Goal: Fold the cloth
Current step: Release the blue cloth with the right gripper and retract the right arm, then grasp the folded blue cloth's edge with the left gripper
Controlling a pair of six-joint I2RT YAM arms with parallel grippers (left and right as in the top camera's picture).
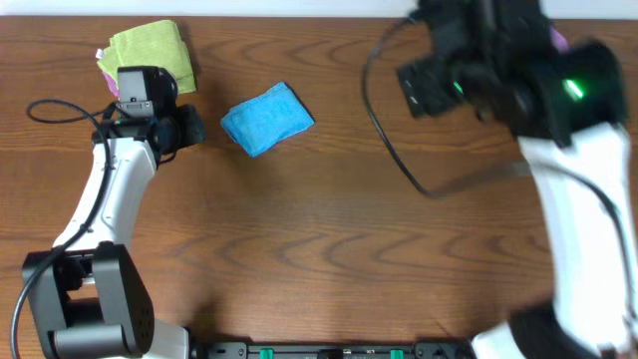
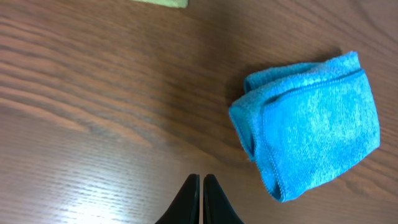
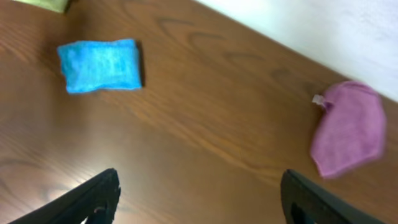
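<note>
The blue cloth (image 1: 267,119) lies on the brown table (image 1: 329,249) as a small thick bundle with its layers stacked, so I think the folding is done or nearly done. The left gripper (image 2: 201,200) sits just to the left of the cloth, not touching it. Its two fingers are pressed together with nothing between them. The right gripper (image 3: 199,190) is far off to the right of the cloth, fingers wide apart and empty. To do this part well, I would keep both grippers off the bundle so it does not pop open. If the top edge needs tidying, press it down gently and do not drag it. From above, the right arm is a dark blur and its fingers cannot be made out. The purple cloth (image 3: 348,127), well to the right of the blue one, is mostly hidden under that arm. The lime-green cloth (image 1: 152,52), up and left of the blue one, has something pink under it that I cannot name.
</note>
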